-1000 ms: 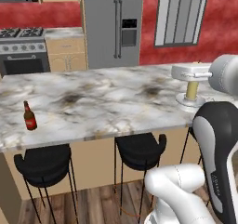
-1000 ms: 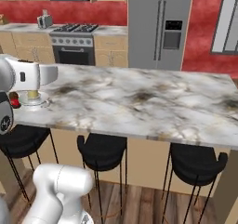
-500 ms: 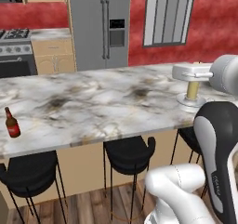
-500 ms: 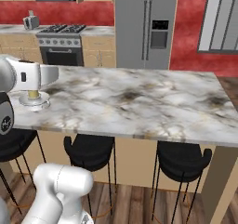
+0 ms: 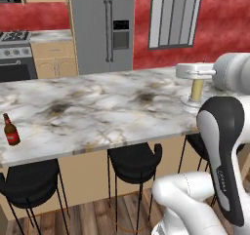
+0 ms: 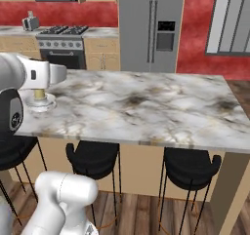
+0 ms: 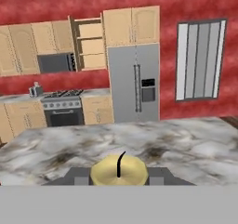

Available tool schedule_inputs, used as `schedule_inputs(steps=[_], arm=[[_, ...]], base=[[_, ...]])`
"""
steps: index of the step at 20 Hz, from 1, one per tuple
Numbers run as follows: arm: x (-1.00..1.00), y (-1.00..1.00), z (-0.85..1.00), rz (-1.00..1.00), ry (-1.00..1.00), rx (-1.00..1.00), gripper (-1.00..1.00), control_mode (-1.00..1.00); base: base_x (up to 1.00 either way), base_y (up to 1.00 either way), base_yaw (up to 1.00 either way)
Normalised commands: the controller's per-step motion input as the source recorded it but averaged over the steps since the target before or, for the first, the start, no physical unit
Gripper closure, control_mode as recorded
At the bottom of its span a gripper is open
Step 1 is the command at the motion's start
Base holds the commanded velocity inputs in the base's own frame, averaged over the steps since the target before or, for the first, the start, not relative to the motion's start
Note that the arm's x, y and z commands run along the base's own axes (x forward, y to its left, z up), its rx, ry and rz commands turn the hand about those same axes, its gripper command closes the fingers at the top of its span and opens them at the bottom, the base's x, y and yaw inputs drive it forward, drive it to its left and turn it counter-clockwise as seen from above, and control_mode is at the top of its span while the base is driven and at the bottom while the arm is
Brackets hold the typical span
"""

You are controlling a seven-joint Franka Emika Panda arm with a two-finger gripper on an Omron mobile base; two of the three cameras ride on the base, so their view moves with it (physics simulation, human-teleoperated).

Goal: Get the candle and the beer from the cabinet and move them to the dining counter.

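The jaws are clamped on the candle (image 5: 197,88), gripping the upper end of the pale stick from both sides. In the hand view the candle's (image 7: 119,171) round top and dark wick sit squarely between the two finger tips (image 7: 77,174). Its silver dish holder is low over the marble top of the bench (image 5: 97,107); whether it touches the surface I cannot tell.

In the left base view the candle is at three o'clock, near the bench's right end. In the right base view the candle (image 6: 38,94) sits at nine o'clock, over the left end of the bench (image 6: 146,107).

The beer (image 5: 10,130) stands upright on the bench at nine o'clock in the left base view, close to the near edge and well apart from the candle.

Black stools (image 5: 134,161) are tucked beneath the near edge.

Beyond the bench, at twelve o'clock in the hand view, stands a grey fridge (image 7: 134,81). The cabinet (image 7: 88,44) hangs at eleven o'clock with its door swung open, and a stove (image 7: 62,109) sits below it at nine o'clock.
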Motion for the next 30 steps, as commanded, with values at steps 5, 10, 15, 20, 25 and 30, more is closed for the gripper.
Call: schedule_inputs(steps=[5, 10, 15, 20, 25, 30], arm=[[1.0, -0.1, -0.38, 0.25, 0.1, 0.07, 1.0, -1.0], [0.93, -0.26, -0.59, 0.35, 0.13, 0.07, 1.0, -1.0], [0.61, -0.29, -0.79, 0.41, 0.08, 0.01, 1.0, -1.0], [0.43, -0.17, -0.84, 0.34, 0.01, 0.01, 1.0, -1.0], [0.57, 0.02, -0.55, 0.22, 0.01, 0.01, 1.0, -1.0], [0.45, 0.03, -0.09, 0.12, 0.0, 0.03, 1.0, -1.0]], base=[[0.0, 0.0, 0.0], [0.0, 0.0, 0.0], [0.0, 0.0, 0.0], [0.0, 0.0, 0.0], [0.0, 0.0, 0.0], [0.0, 0.0, 0.0]])
